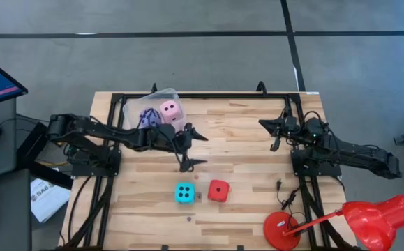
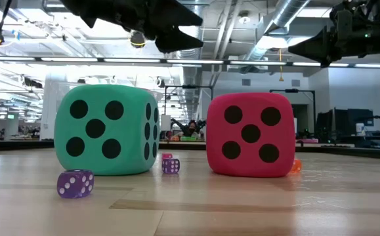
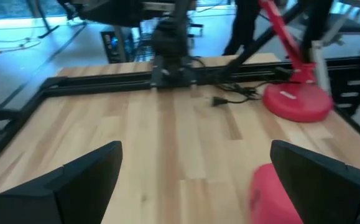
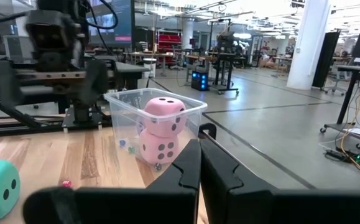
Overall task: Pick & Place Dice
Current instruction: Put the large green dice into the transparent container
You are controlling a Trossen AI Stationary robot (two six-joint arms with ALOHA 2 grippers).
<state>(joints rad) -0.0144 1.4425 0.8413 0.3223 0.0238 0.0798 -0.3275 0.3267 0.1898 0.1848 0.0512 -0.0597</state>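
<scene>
A cyan die [image 1: 184, 192] [image 2: 104, 128] and a red die [image 1: 218, 190] [image 2: 250, 134] rest side by side on the table near its front edge. A clear tub [image 1: 133, 106] [image 4: 192, 111] at the far left holds two pink dice, one [image 4: 164, 115] stacked on the other [image 4: 158, 147], and a violet die [image 1: 148, 118]. My left gripper [image 1: 193, 149] [image 3: 195, 149] hangs open in the air between the tub and the two loose dice, with the red die [image 3: 273, 193] beside one finger in its wrist view. My right gripper [image 1: 271, 132] [image 4: 199, 140] waits shut at the right.
A red desk lamp [image 1: 369, 219] with its round base [image 3: 298, 102] stands at the near right corner. A cable [image 1: 282, 195] lies near it. A tiny purple die [image 2: 75, 183] and other small ones [image 2: 170, 164] sit on the wood. Black rails frame the table.
</scene>
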